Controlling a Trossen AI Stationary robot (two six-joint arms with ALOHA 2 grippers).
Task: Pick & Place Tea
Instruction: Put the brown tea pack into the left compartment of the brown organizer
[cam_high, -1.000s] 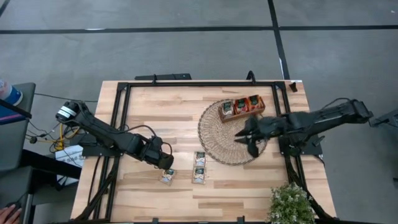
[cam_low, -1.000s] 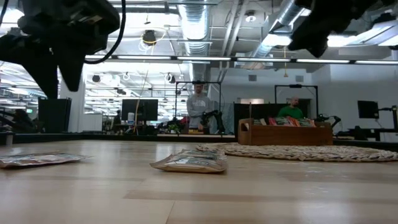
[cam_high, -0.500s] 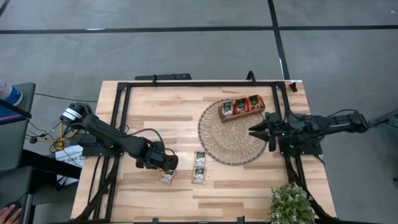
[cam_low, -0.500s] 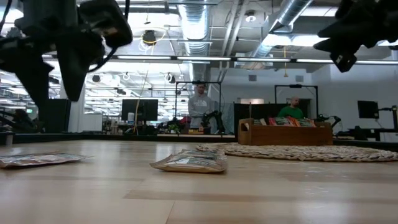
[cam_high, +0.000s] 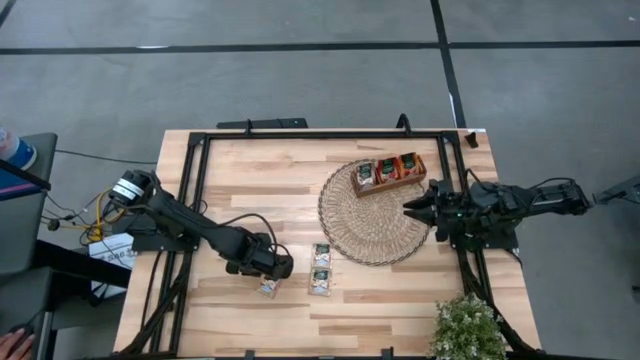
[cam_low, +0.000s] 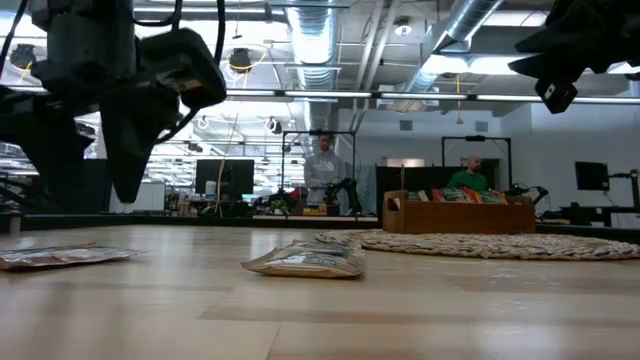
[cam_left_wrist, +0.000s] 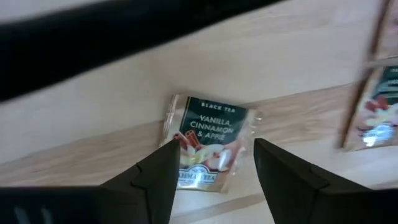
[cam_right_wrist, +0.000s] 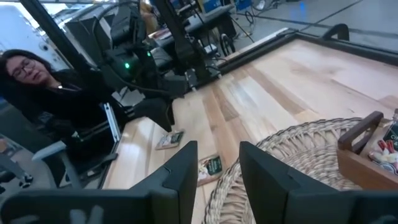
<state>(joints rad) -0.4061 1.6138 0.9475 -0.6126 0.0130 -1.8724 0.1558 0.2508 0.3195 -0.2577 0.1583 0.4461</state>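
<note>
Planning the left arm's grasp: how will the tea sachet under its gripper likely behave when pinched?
The sachet lies flat on the table, so it is probably light, thin and floppy. The open left gripper may slide it rather than lift it.

left gripper (cam_left_wrist: 214, 158) lowered over sachet (cam_left_wrist: 208, 151), right gripper (cam_high: 408, 209) retracted

Wooden table (cam_high: 260, 180) with black frame (cam_high: 195, 160) — on it: wicker mat (cam_high: 372, 235), three sachets (cam_high: 320, 270) just beside the mat, plant (cam_high: 468, 328) at one corner.
</note>
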